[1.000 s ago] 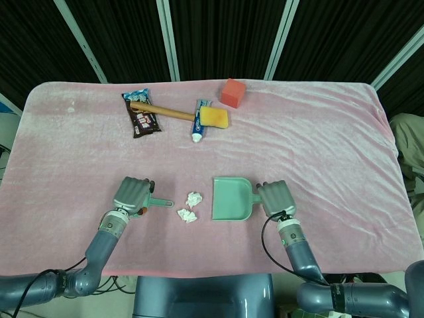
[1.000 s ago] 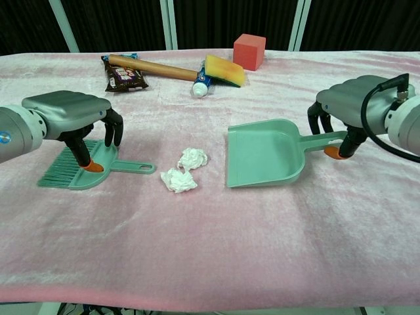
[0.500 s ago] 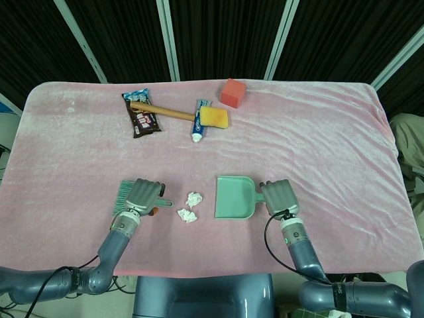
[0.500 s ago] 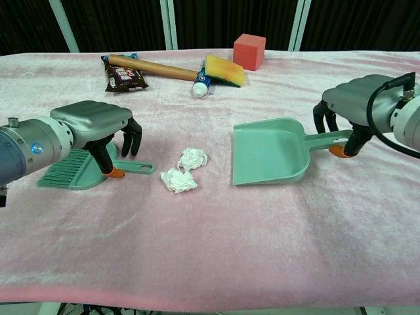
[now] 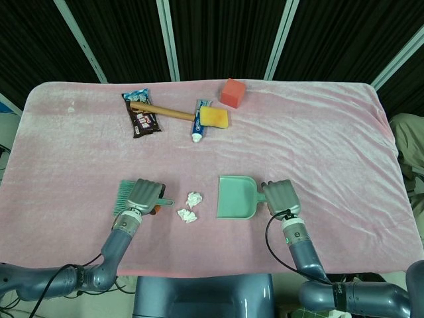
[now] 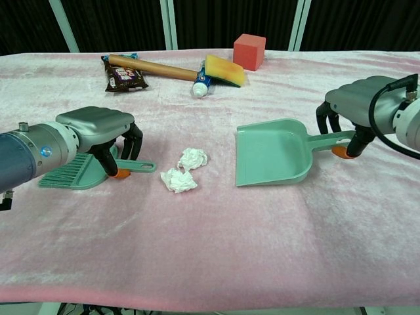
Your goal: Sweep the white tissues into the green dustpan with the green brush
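Note:
The green brush (image 6: 69, 172) lies flat on the pink cloth at the left, bristles pointing left. My left hand (image 6: 105, 128) arches over its neck, fingers curled down on the far side and thumb on the near side, gripping it; the handle end (image 6: 139, 167) sticks out to the right. Two crumpled white tissues (image 6: 192, 157) (image 6: 178, 180) lie between the brush and the green dustpan (image 6: 272, 153). My right hand (image 6: 361, 98) holds the dustpan's handle (image 6: 326, 139), its open mouth facing the tissues. From the head view I see the left hand (image 5: 144, 195), tissues (image 5: 191, 206), dustpan (image 5: 236, 197) and right hand (image 5: 281, 197).
Along the far side lie a snack packet (image 5: 141, 116), a wooden rolling pin (image 5: 162, 111), a toothpaste tube (image 5: 198, 122), a yellow sponge (image 5: 215, 118) and a red block (image 5: 233, 92). The table's front edge runs well below both hands.
My left hand slid right along the brush from the bristle end to the neck; the brush stayed put. My right hand drew the dustpan a little to the right.

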You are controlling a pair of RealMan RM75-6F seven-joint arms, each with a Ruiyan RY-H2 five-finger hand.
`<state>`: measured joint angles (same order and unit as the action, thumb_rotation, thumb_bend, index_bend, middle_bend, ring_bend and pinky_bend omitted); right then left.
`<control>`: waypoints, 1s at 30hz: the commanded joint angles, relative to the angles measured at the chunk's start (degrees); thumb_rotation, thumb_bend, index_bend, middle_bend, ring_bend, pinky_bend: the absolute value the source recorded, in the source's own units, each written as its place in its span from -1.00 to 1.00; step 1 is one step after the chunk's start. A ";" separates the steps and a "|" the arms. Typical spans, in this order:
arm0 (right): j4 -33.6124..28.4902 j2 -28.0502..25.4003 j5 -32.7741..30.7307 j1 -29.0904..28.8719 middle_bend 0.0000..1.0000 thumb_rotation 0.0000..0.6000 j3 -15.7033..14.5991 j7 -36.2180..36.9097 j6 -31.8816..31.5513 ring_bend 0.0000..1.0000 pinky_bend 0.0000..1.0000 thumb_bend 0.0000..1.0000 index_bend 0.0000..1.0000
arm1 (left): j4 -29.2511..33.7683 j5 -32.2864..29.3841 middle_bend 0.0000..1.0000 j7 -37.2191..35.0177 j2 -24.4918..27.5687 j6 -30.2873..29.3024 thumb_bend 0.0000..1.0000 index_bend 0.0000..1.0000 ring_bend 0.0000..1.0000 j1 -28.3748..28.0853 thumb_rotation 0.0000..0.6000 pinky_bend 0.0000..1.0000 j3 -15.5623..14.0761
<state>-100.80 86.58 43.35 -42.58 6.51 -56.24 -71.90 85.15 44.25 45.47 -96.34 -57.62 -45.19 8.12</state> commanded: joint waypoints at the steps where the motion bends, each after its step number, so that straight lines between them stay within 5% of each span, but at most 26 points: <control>1: 0.02 0.02 -0.12 -0.05 0.31 1.00 -0.07 -0.10 -0.08 0.50 0.56 -0.06 0.40 | -0.24 -0.02 0.22 -0.42 -0.17 -0.06 -0.39 0.15 0.62 -0.11 1.00 0.92 -0.08; 8: -0.35 0.04 0.07 -0.28 0.31 1.00 -0.33 -0.45 -0.32 0.50 0.56 -0.06 0.40 | 0.06 3.84 0.29 -5.42 -0.24 -0.76 -0.29 0.21 0.65 0.23 1.00 0.94 0.62; 19: -3.27 -0.14 -0.76 -1.71 0.31 1.00 -1.20 -6.62 -2.67 0.50 0.56 -0.06 0.40 | 1.55 17.12 0.30 -25.81 1.66 1.70 -0.29 0.22 0.65 1.41 1.00 0.94 3.02; 30: -6.75 0.67 -1.65 -2.47 0.31 1.00 -3.13 -12.65 -5.86 0.50 0.56 -0.05 0.40 | 3.37 20.45 0.32 -36.21 -0.18 3.31 -0.29 0.23 0.65 1.07 1.00 0.94 4.81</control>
<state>-107.22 87.05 41.88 -44.95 3.48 -68.51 -77.37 88.28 63.96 10.04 -96.23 -54.59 -43.93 12.72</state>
